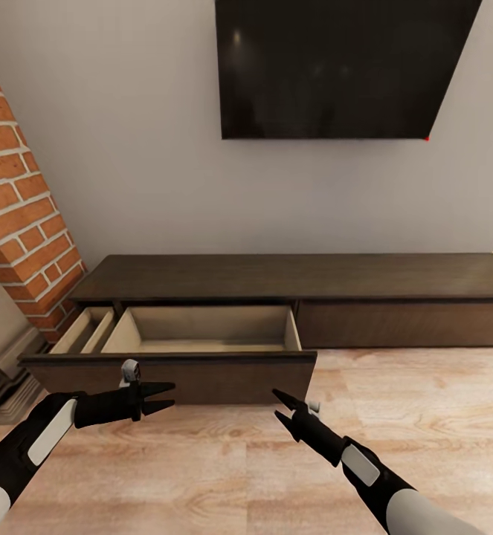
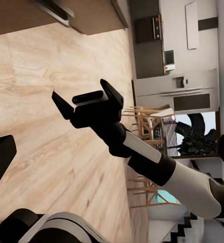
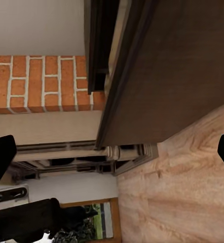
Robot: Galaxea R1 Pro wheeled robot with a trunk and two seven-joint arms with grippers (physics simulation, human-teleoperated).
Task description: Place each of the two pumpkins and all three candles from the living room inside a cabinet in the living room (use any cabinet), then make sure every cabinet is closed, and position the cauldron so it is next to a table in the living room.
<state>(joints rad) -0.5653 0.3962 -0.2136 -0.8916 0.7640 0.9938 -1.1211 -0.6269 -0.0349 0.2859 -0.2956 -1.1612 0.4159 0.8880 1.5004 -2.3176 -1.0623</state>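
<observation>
One cabinet [image 1: 291,297] drawer interior half-hidden.

One long brown cabinet [image 1: 395,276] sits by the wall, with one drawer [image 1: 201,331] pulled out — two pale boxes inside it, a big one and a thin one. One black TV [image 1: 335,67] hangs above. One brick wall [image 1: 23,223]. Two grippers — left [image 1: 168,397] and right [image 1: 277,405].
</observation>
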